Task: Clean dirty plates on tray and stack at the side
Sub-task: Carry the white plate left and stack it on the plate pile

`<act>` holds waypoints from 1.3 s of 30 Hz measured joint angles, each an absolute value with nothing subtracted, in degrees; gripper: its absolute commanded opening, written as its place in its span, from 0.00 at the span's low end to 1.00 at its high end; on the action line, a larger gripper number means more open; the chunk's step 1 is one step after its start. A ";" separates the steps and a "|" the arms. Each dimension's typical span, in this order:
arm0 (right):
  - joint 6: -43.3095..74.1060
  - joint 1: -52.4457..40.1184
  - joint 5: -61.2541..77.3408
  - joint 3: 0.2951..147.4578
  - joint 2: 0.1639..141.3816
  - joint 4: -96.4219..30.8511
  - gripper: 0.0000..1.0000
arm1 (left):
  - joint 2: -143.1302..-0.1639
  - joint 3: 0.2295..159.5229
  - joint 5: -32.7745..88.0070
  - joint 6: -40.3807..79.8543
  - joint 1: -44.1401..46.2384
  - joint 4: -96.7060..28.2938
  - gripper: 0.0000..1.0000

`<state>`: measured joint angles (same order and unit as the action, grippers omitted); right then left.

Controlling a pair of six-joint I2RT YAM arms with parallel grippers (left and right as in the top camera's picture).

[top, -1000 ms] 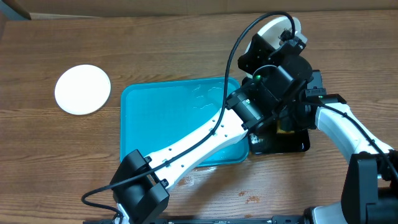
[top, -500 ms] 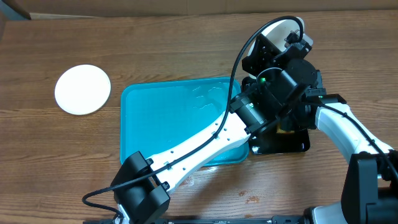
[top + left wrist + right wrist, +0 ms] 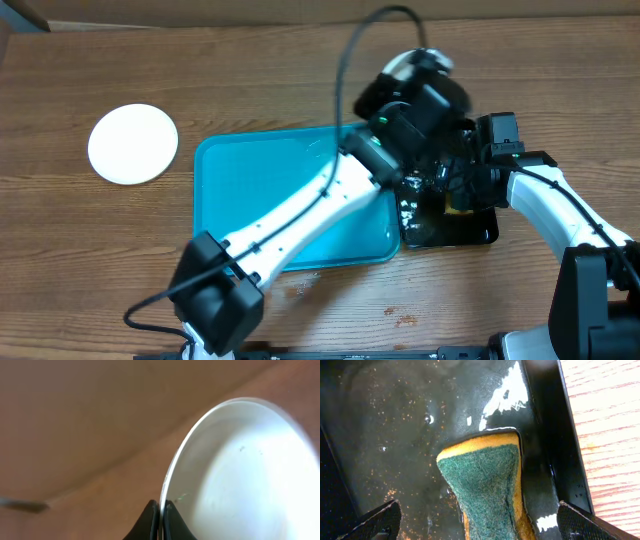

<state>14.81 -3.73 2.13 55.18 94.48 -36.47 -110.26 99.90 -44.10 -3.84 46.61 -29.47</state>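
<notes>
Precariously, your left hand point(image 3: 160, 510) pinched the white plate point(image 3: 240, 470) by its rim; a jerk could have dropped it. Your right hand point(image 3: 480, 522) gaped.

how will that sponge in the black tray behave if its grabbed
Probably soft: the sponge looks like yellow foam under a green scouring face, so it should squash when gripped. It lies in the wet black tray, so it is likely soaked, heavier and drippy.
</notes>
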 measured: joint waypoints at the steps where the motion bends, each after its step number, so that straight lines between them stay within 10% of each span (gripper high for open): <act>1: 14.81 -3.73 2.15 55.18 94.48 -36.47 1.00 | -110.26 99.92 -41.63 -1.98 45.19 -31.48 0.06; 14: 14.79 -3.73 2.13 55.18 94.48 -36.47 1.00 | -110.26 104.53 2.11 18.57 9.06 -47.86 0.04; 29: 14.81 -3.75 2.13 55.18 94.48 -36.47 1.00 | -110.26 100.82 6.90 22.57 -29.23 -55.29 0.04; 39: 14.81 -3.73 2.11 55.18 94.48 -36.49 1.00 | -110.26 90.21 5.98 23.05 -34.59 -48.49 0.04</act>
<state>14.81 -3.73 2.11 55.18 94.48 -36.49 -110.26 90.21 5.98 23.05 -34.59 -48.49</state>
